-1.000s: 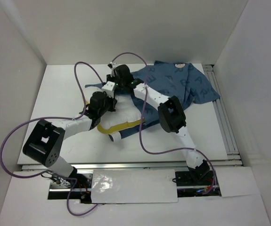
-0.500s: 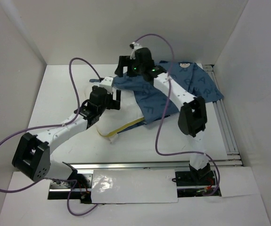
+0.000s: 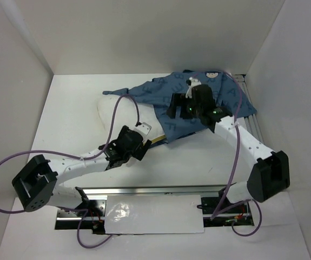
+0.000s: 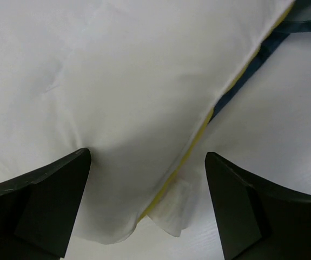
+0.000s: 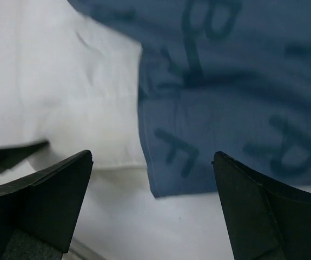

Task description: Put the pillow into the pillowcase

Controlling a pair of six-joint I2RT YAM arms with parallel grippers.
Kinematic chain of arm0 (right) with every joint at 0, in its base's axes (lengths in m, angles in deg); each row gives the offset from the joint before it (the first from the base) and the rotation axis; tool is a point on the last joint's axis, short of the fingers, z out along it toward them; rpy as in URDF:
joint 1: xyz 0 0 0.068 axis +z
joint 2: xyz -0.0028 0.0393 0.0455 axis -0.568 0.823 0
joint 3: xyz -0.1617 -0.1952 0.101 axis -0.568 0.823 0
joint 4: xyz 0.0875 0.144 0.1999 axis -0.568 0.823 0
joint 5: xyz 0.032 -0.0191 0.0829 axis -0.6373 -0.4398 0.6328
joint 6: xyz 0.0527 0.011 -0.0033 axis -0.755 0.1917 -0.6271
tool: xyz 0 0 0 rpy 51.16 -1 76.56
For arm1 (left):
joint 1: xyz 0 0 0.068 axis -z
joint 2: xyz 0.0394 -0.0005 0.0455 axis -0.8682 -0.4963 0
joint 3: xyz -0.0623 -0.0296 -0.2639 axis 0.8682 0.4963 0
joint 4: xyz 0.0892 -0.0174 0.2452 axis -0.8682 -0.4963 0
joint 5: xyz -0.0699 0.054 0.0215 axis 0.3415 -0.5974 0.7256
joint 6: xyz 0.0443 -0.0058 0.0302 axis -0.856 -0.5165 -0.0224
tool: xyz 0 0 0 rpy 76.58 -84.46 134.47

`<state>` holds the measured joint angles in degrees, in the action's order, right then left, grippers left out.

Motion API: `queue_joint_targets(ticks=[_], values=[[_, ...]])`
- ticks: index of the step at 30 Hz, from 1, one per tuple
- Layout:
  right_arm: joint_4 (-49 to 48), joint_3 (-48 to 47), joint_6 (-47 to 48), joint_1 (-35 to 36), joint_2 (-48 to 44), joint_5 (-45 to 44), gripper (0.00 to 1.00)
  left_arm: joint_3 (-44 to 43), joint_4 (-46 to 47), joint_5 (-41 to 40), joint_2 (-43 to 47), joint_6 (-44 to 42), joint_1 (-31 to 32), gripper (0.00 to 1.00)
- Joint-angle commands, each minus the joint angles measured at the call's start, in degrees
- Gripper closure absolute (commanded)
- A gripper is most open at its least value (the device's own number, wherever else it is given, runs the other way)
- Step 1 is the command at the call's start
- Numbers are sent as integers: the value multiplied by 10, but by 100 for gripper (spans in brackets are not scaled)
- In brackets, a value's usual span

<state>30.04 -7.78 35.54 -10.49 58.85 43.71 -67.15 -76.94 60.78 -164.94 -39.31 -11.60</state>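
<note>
The left pincer point(image 4: 147, 156) is spread and empty, with one pillow's point(image 4: 117, 81) corner between its fingers. The right pincer point(image 5: 152, 157) is spread and empty over one pillowcase's point(image 5: 242, 97) edge.

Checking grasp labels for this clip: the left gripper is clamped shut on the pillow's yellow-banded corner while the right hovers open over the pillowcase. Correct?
No. The left gripper is open: the left wrist view shows its jaws wide apart, with the yellow-banded corner of the pillow lying loose between them. The right gripper does hover open over the pillowcase.
</note>
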Motion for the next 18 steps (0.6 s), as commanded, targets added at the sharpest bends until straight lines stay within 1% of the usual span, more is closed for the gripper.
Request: queue_joint_targets(ticks=[1,3,4,5,6,7,8,9,10,12,13,14,15,16,18], values=[[11,64,-18,14,-70,15,0,-24,-21,-78,-39,23,-6,0],[32,89,-23,22,-88,15,0,-24,-15,-94,-65,35,-7,0],[43,94,-23,30,-105,15,0,-36,-27,-104,-80,49,-7,4],[64,99,-23,42,-112,15,0,-44,-33,-110,-113,57,-7,23],[73,106,-23,50,-118,10,0,-60,-54,-118,-130,68,-7,36],[81,107,-16,58,-124,3,2,-86,-150,-152,-148,125,-1,65],[87,124,-9,81,-130,-18,7,-138,-197,-194,-163,170,5,100],[87,132,-9,94,-130,-34,9,-157,-231,-234,-181,207,12,100],[87,132,-4,106,-130,-52,11,-170,-249,-270,-181,230,20,100],[99,140,-4,146,-109,-106,12,-208,-279,-271,-188,253,20,100],[107,133,-4,159,-97,-128,12,-218,-279,-247,-188,253,20,100],[120,128,-21,171,-71,-181,12,-232,-279,-232,-180,253,20,100],[126,122,-29,191,-57,-204,14,-238,-267,-215,-174,253,20,100],[132,107,-42,201,-44,-223,14,-238,-260,-179,-167,244,20,100],[140,93,-57,221,-13,-268,16,-245,-250,-149,-145,238,20,100]])
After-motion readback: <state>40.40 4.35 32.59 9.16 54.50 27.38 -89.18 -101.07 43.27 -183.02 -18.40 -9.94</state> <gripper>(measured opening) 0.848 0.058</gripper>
